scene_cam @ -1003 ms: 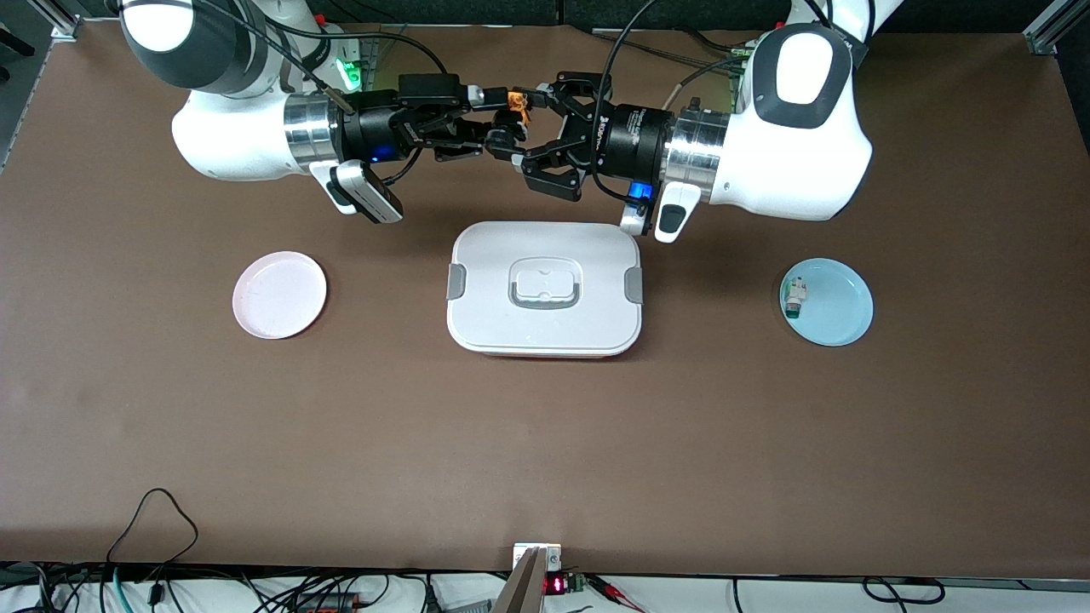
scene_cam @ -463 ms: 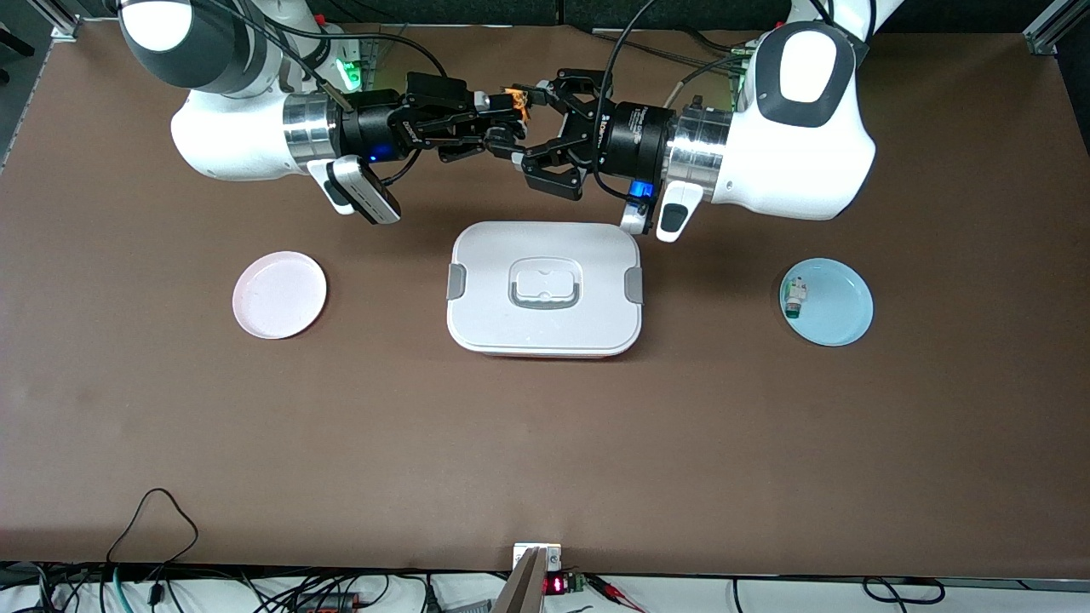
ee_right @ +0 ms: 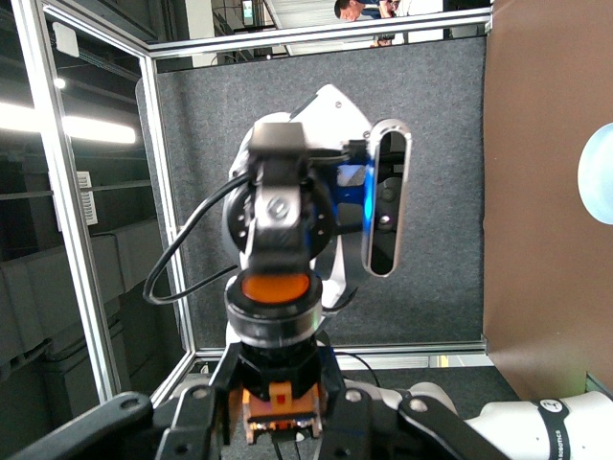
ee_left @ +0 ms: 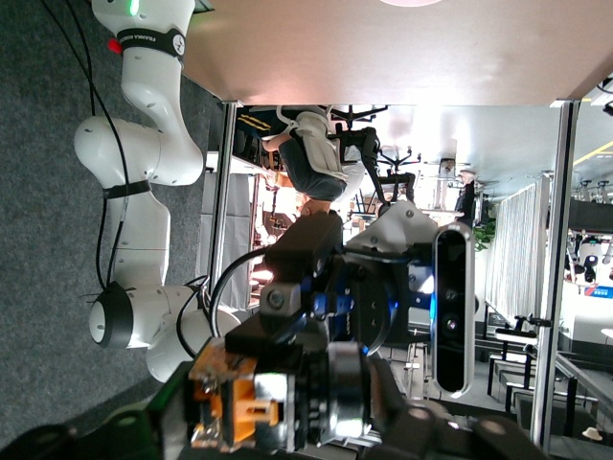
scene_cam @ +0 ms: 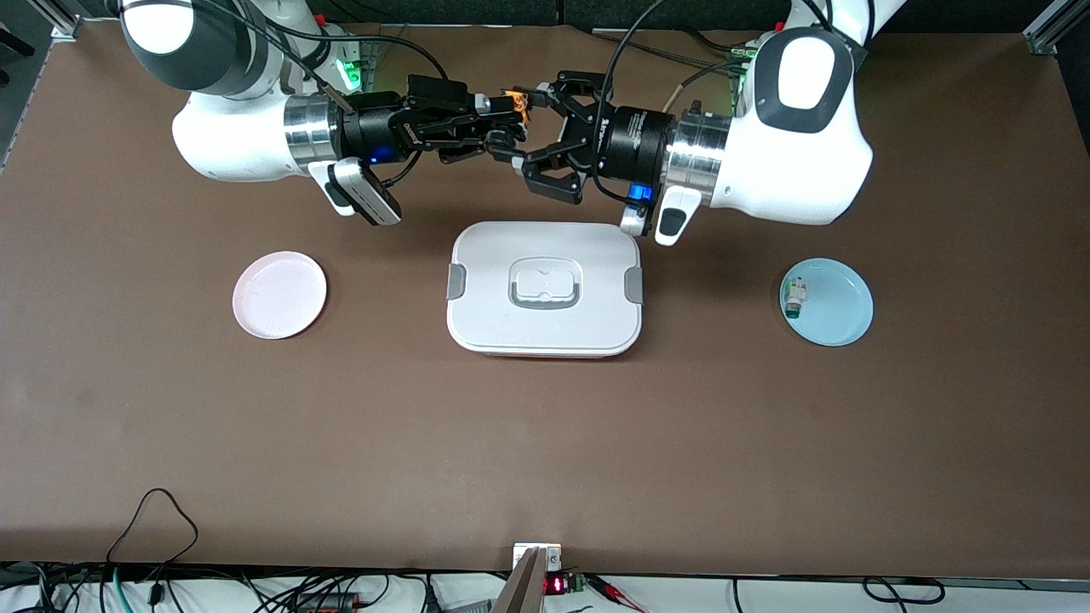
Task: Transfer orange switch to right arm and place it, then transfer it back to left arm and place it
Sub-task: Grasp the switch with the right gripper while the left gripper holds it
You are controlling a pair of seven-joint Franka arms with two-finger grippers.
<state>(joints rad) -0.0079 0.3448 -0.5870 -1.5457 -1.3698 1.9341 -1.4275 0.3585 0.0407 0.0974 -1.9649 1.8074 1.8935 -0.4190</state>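
Aloft over the brown table (scene_cam: pixel 545 443), the tiny black orange-capped push-button switch (scene_cam: pixel 514 103) sits pinched in the right end effector (scene_cam: pixel 504 128); the left end effector (scene_cam: pixel 532 128), fingers spread, flanks it, both nearer to the camera than the white lidded box (scene_cam: pixel 545 289).

A brown table (scene_cam: pixel 545 443) is being shown. A white box (scene_cam: pixel 545 288) with grey clips is flanked by a pink plate (scene_cam: pixel 279 295) and a pale blue plate (scene_cam: pixel 839 306). An orange-capped black switch (scene_cam: pixel 516 102) is being gripped between white arms (scene_cam: pixel 247 136) with black grippers.
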